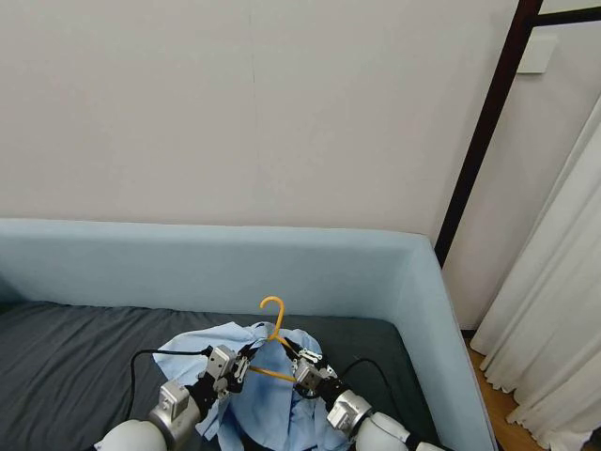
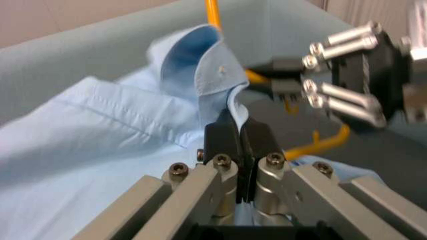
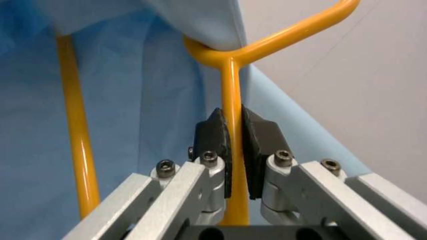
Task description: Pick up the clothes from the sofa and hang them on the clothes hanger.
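**Item 1, shirt** (image 2: 100,120): light blue, collared, lying crumpled on the dark grey seat (image 1: 75,348) of the sofa (image 1: 282,263), towards its right-hand end. The collar is standing up around the neck of the hanger.

**Item 2, hanger** (image 3: 230,85): orange, lying partly inside the shirt, with the hook poking up clear of the collar towards the sofa back. In the right wrist view, cloth is draping over the junction where the arms meet the stem.

**Item 3, left gripper** (image 2: 237,127): sitting low over the shirt front. The fingers are pressed together, pinching a fold of the front edge just below the collar.

**Item 4, right gripper** (image 3: 230,130): sitting just beside the left one, on the other side of the collar. The fingers are clamping the hanger's right arm beside the junction.

**Step in hand (judgement):** the shirt is being dressed onto the hanger. One arm is steadying the frame while the other is drawing cloth over it. How well the shoulders are seating cannot be told, since the hanger's left arm is mostly hidden under fabric.

**Next move calls for (judgement):** tugging the front edge so the collar is centring on the hook, while holding the hanger's right arm firm so the frame is not twisting out
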